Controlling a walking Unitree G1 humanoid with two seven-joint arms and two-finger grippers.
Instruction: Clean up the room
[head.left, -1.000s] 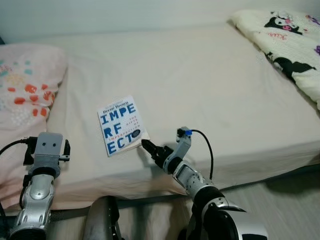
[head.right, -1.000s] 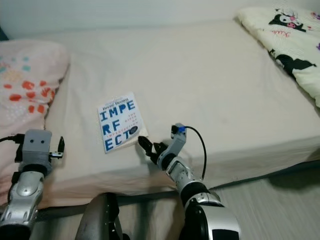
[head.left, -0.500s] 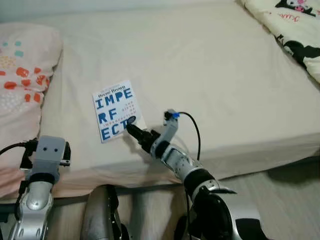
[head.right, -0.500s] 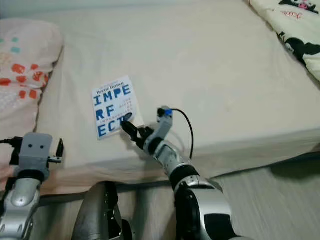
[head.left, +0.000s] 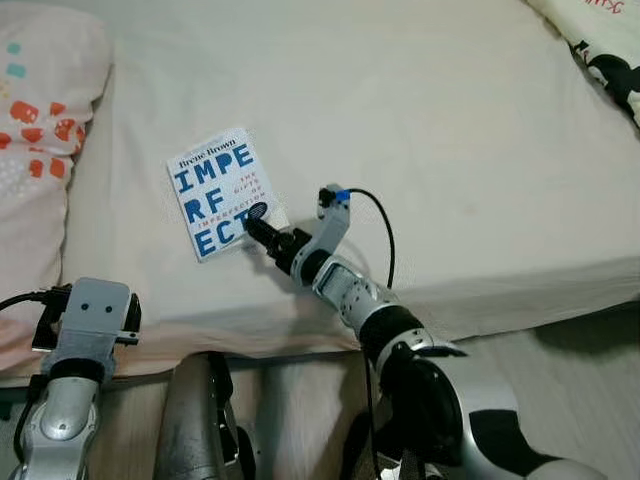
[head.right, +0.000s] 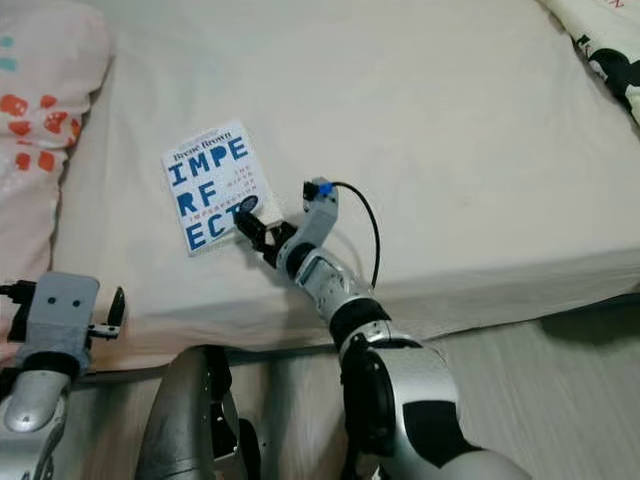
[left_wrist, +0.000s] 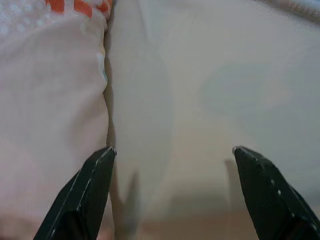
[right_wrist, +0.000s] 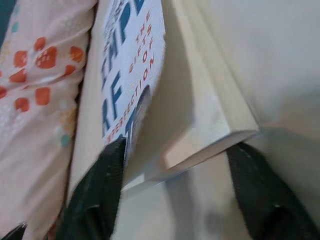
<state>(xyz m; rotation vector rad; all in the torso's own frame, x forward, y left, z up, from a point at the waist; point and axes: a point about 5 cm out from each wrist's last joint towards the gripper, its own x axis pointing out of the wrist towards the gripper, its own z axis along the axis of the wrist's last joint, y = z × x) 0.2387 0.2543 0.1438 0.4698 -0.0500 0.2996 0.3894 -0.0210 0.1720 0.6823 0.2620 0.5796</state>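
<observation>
Now one book (head.left: 218, 192) lies on one bed (head.left: 450, 150), right gripper (head.left: 262, 226) spread around its corner.

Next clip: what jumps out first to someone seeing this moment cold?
The white book with big blue letters, lying near the front edge of the beige bed. The right gripper has reached its near corner, open fingers straddling it, cover lifted. The floral pillow lies to the robot's left; the left gripper hangs open beside it.

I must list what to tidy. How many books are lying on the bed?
1. The book lies on the bed near its front edge, beside the pillow, with the right hand at its corner.
</observation>
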